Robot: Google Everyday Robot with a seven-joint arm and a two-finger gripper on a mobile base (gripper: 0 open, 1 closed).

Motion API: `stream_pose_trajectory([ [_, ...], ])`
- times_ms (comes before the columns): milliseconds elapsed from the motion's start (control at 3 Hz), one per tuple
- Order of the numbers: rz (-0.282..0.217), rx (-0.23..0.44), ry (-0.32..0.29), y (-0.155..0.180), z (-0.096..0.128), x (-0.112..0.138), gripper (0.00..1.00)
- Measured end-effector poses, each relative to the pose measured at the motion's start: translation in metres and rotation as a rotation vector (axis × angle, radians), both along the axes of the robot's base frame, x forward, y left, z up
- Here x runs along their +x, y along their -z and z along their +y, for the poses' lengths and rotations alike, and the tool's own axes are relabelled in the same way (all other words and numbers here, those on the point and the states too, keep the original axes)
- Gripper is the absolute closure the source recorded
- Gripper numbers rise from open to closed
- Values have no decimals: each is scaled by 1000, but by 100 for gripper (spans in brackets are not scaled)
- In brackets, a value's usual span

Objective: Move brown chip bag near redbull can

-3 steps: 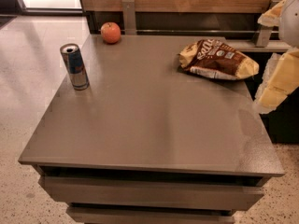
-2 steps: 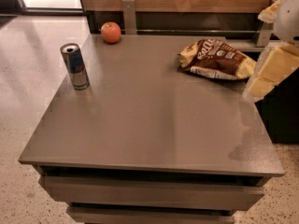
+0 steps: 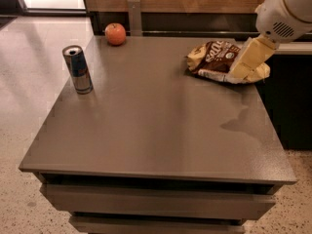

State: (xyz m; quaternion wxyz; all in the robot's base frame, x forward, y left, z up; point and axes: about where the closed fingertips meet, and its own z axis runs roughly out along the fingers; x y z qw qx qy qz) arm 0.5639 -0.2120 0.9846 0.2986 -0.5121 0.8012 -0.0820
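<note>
One puffy brown chip bag (image 3: 214, 61) lies at upper right, light, crinkly and probably slippery, so I'd pinch its bulging middle; the gripper (image 3: 242, 68) sits at its right end, spread I cannot tell.

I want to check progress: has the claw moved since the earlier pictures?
Yes. The claw has come left, from the right edge of the table to the right end of the brown chip bag.
</note>
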Motion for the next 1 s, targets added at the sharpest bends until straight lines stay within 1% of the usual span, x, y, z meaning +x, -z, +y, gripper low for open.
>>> stream_pose_trajectory([
  [333,15,4,47,24,-6,33,0],
  [667,42,1,88,48,-17,52,0],
  [1000,83,-4,125,72,-31,64,0],
])
